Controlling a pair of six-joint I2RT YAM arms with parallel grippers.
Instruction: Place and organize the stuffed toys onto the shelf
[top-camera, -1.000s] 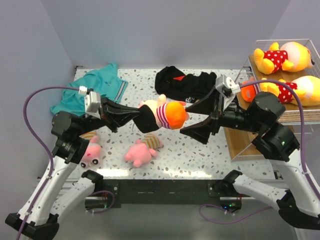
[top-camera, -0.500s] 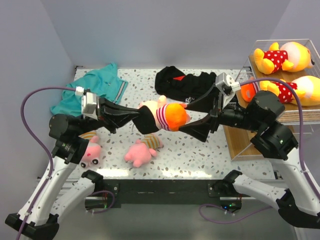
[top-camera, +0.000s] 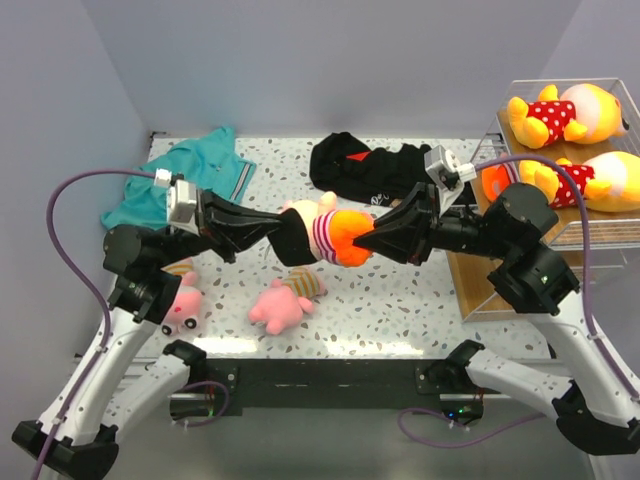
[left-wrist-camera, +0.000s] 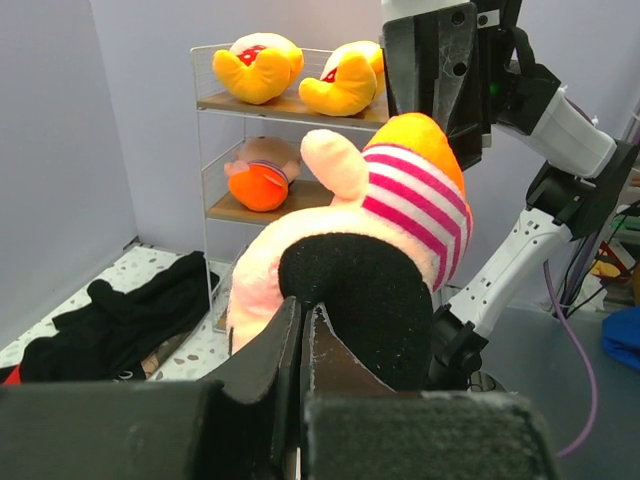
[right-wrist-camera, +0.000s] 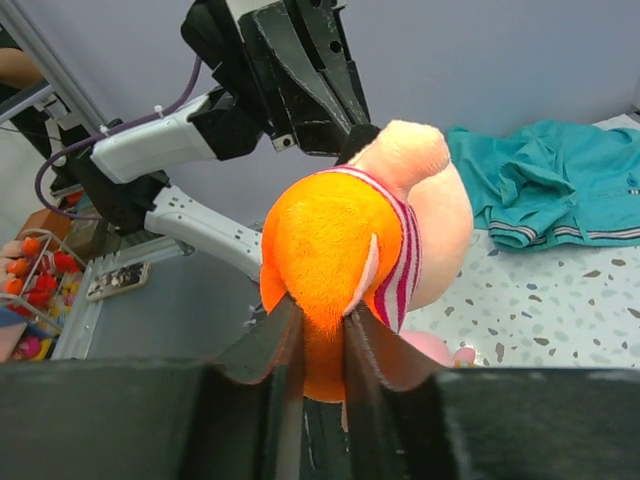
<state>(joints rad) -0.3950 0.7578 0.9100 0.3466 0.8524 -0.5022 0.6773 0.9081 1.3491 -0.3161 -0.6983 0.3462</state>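
The striped-top doll (top-camera: 322, 236) hangs in the air over the middle of the surface (top-camera: 400, 300), stretched between the two arms in what looks like a handover. The left jaws are shut tight on its black-haired head, and the right jaws are pinched nearly closed on a fold of its orange lower end, as the right wrist view shows. The shelf (top-camera: 488, 285) stands on the right side, with two bears (top-camera: 560, 115) on its upper boards and another doll (left-wrist-camera: 262, 172) on the middle tier. Two pink pigs (top-camera: 282, 300) lie on the surface below the left arm, and a teal shirt (top-camera: 190, 180) and a black garment (top-camera: 370, 170) lie at the back. To do this step well, the right side should have a sure hold before the left lets go. That pinch takes only soft plush, so a slight pull would test it. The left jaws should then open fully and back straight out along their own line, so the hair does not snag and drag the doll loose. Once it hangs from the right jaws alone, the doll will probably droop head down, so it should be carried high enough to pass over the black garment and the shelf's wire front. The bare board beside the other doll looks the fitting spot, keeping like with like.
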